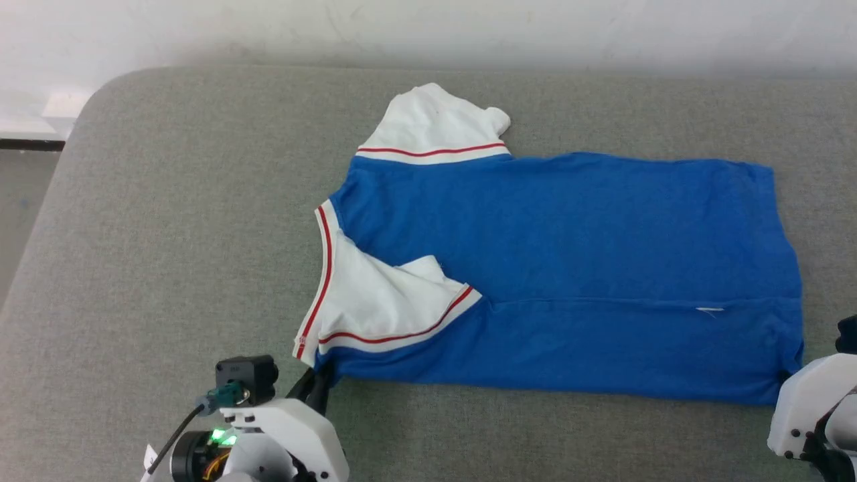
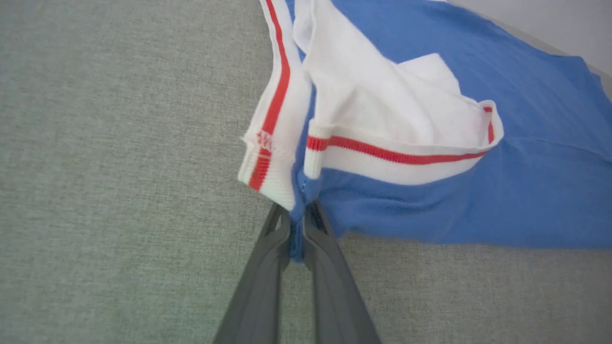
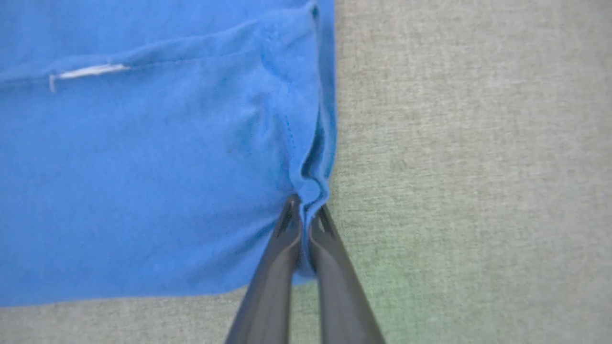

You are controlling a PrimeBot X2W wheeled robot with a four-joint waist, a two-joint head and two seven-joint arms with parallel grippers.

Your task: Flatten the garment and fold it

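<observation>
Blue garment point(image 1: 569, 227) runs lengthwise between left gripper point(image 2: 297, 224), pinching its shoulder corner, and right gripper point(image 3: 306, 212), seemingly pinching its hem.

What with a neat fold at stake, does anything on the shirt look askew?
The garment lies uneven: its near sleeve is flipped inward over the blue body, while the far sleeve sticks out crumpled.

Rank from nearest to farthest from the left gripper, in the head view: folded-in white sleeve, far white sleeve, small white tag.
1. Folded-in white sleeve, just beyond the left gripper.
2. Far white sleeve, at the back edge.
3. Small white tag, far right.
</observation>
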